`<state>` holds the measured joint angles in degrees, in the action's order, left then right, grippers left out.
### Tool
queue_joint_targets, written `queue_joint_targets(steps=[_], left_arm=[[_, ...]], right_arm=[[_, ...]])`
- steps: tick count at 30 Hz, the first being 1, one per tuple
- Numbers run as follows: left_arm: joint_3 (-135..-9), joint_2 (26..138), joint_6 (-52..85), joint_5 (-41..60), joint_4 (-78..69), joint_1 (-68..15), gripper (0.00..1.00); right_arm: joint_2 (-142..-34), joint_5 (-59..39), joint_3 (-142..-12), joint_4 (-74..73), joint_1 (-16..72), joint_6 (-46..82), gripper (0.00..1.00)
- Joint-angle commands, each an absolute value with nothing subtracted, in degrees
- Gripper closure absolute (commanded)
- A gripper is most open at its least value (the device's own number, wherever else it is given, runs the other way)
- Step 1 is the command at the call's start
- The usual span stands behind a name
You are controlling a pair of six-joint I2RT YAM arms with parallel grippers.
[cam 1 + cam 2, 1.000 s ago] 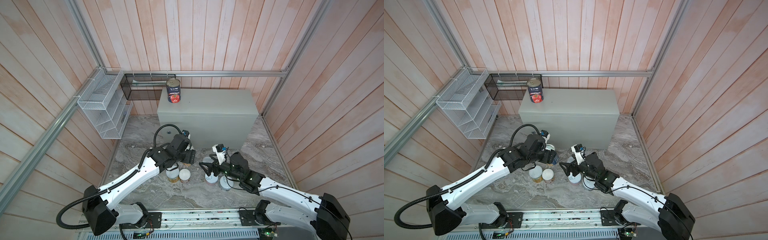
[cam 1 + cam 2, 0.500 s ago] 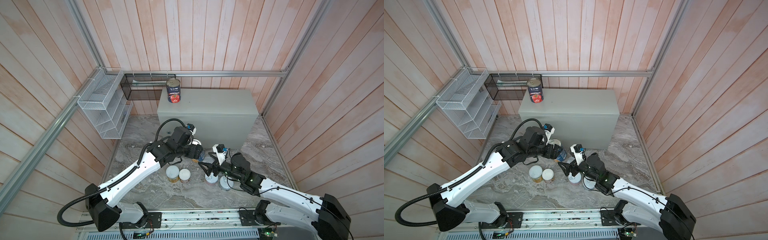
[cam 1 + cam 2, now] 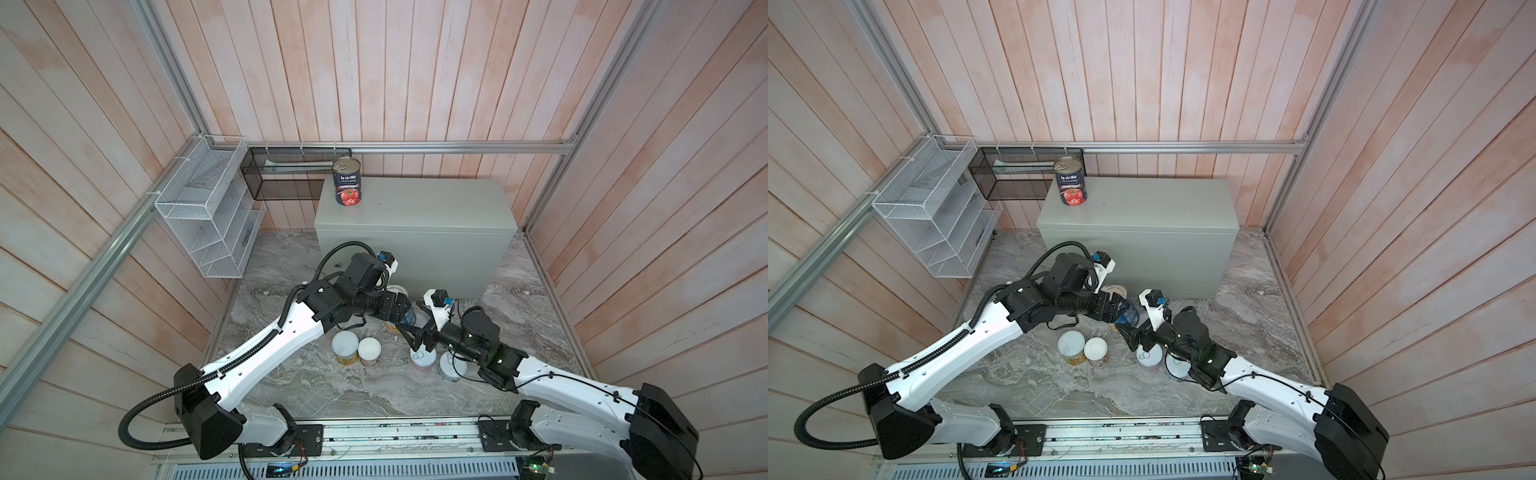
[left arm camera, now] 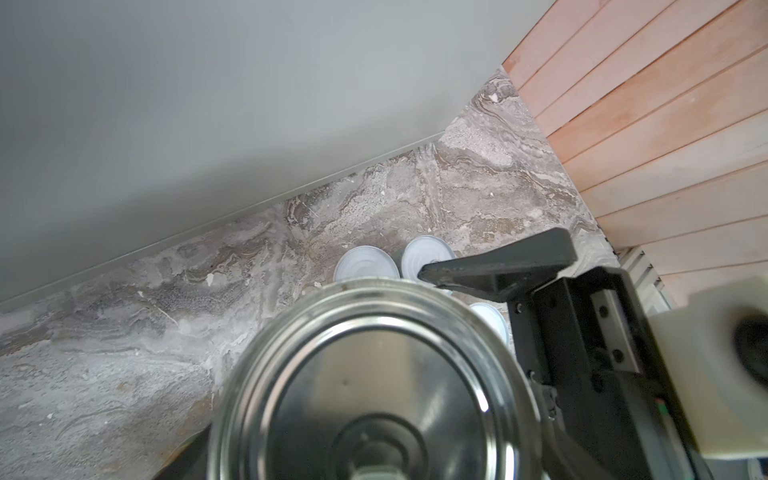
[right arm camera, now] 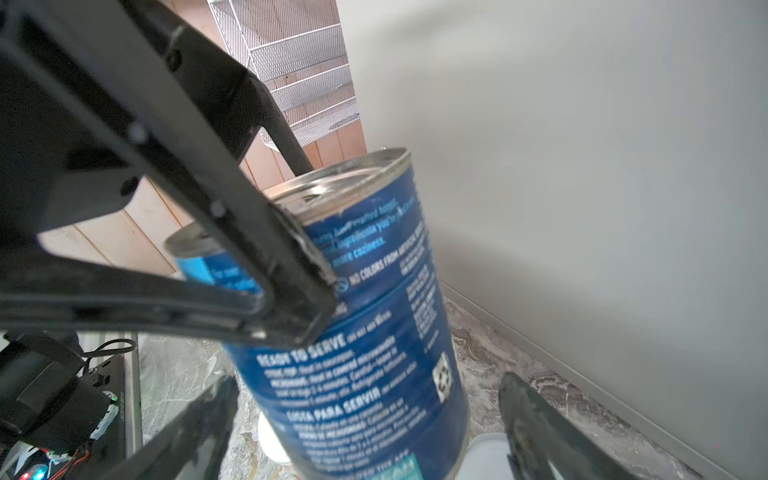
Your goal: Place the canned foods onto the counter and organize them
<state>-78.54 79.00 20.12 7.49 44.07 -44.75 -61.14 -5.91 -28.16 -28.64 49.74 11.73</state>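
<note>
Pinching the blue can (image 3: 409, 315) by its sides, the left gripper (image 3: 400, 309) holds it at lower centre, just before the counter (image 3: 415, 208). The right gripper (image 5: 365, 415) is spread wide, with a finger on either side of that can. A tomato can (image 3: 347, 183) stands at the counter's upper-left corner, with bare top stretching rightward. Two white-lidded cans (image 3: 345, 345) sit together on the marble floor (image 3: 291, 386).

Robot lab test cell: plank walls (image 3: 374, 70) sit inside a bare aluminium frame (image 3: 457, 147), over a marble-pattern floor (image 3: 332, 390). Left arm (image 3: 270, 345) and right arm (image 3: 561, 382) are mounted on a slotted rail (image 3: 395, 436) at the front edge, with loose wiring and a bare circuit board (image 3: 536, 467) below. Furnishing looks like props: white wire rack (image 3: 208, 216), black mesh basket (image 3: 286, 178), plain grey box (image 3: 415, 216).
</note>
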Motion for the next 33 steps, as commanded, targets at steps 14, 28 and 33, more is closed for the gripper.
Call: queue_joint_targets(steps=[14,28,33], left_arm=[[-79.16,77.21,19.26,14.66,35.59,-44.32,0.48],[-77.14,76.65,20.96,18.94,33.24,-42.00,0.48],[-76.97,76.49,21.80,19.02,32.31,-41.79,0.48]], right_arm=[[-65.06,-7.47,-28.73,-35.77,50.53,10.41,0.03],[-65.98,-7.53,-28.12,-39.20,50.81,10.99,0.23],[-65.76,-5.04,-27.88,-38.97,50.80,12.18,0.28]])
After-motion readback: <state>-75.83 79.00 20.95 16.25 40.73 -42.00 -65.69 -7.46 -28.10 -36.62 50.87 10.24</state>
